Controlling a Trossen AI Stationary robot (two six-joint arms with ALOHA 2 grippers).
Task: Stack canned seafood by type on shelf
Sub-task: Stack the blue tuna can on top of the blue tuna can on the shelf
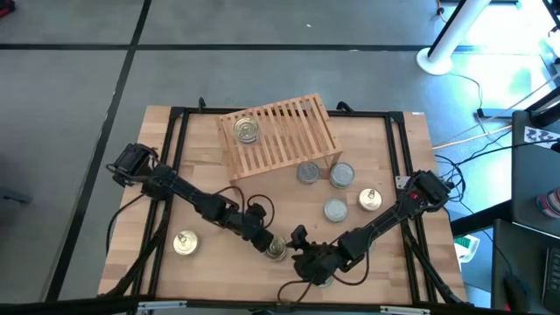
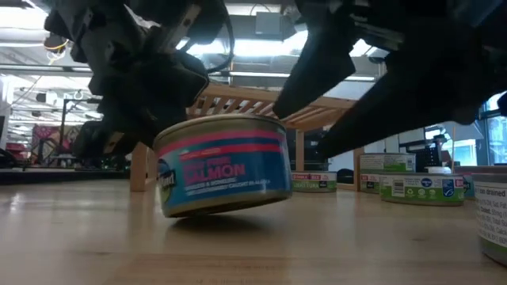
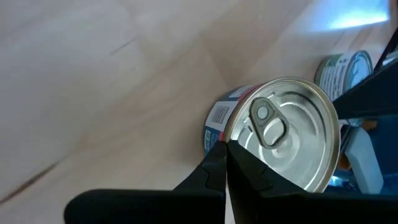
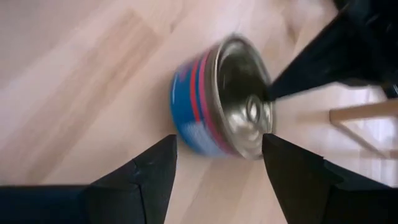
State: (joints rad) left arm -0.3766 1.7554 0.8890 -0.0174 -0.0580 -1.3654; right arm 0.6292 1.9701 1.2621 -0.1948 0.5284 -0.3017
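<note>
A short round salmon tin (image 2: 222, 162) with a blue and pink label and a silver pull-tab top (image 3: 283, 134) is near the table's front middle. My left gripper (image 3: 226, 149) is shut on it. My right gripper (image 4: 219, 140) is open; its fingers stand apart on either side of the tin, just short of it, without touching. The slatted wooden shelf (image 1: 280, 136) stands at the far middle with one tin (image 1: 247, 130) on its left end. Several more tins rest flat on the table: a gold one (image 1: 185, 242) at the near left, and silver ones (image 1: 308, 172) plus a gold one (image 1: 370, 199) to the right of the shelf. My left gripper pinches the tin's top rim (image 3: 231, 138) between its two shut fingers, at the edge of the lid. The fingers slant down from the table's left. The tin is tilted (image 2: 170, 210), lower on the gripper's side; whether that low edge touches the table I cannot tell.
The two arms meet closely over the tin at the table's near middle. A black frame (image 1: 175, 131) runs around the wooden tabletop. A cluster of tins (image 1: 335, 209) sits between the shelf and my right arm. Bare wood lies at the near left.
</note>
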